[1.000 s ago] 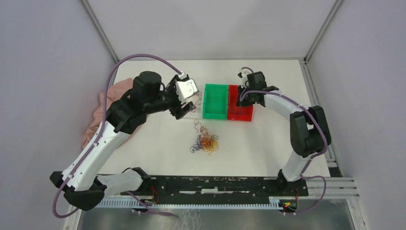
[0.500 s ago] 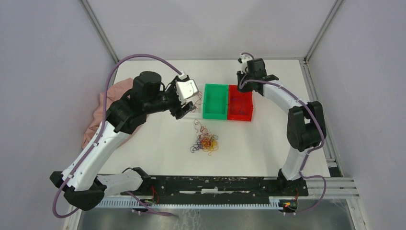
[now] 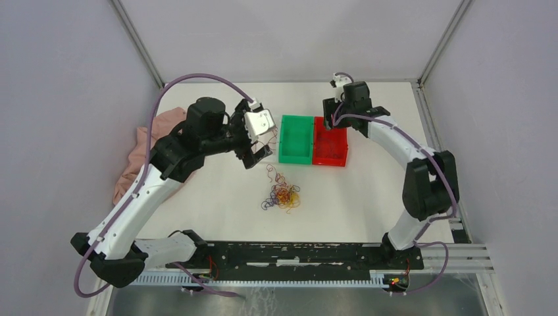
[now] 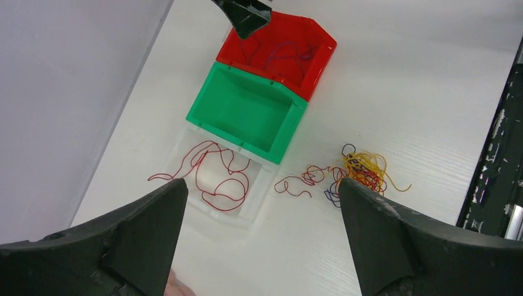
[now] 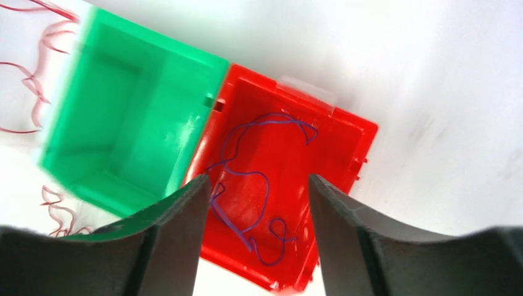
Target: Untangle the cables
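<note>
Top external view: the cables are in three places. Most of them form a small clump (image 3: 283, 196) of yellow-orange, dark red and purple wires. It lies on the white table (image 3: 368, 197) on the near side of the bins, between the two arms. A loose dark red strand reaches from it toward the bins.

A green bin (image 3: 296, 138) and a red bin (image 3: 331, 146) stand side by side and touch each other. A clear tray (image 4: 256, 198) sits directly against the left side of the green one. A pink cloth (image 3: 141, 155) lies at the left edge of the table, partly under the left arm.

The left gripper (image 3: 258, 153) hangs above the clear tray. In the left wrist view its jaws stand wide apart and nothing is between them. Below them, one long red cable (image 4: 213, 176) lies curled in the tray, and one end goes out over the tray's side.

The right gripper (image 3: 331, 118) is over the far part of the red bin. In the right wrist view its jaws are apart and grip nothing. A purple cable (image 5: 271, 115) lies in loose loops on the floor of the red bin below them. The loops lie well below the fingers and do not touch them.
</note>
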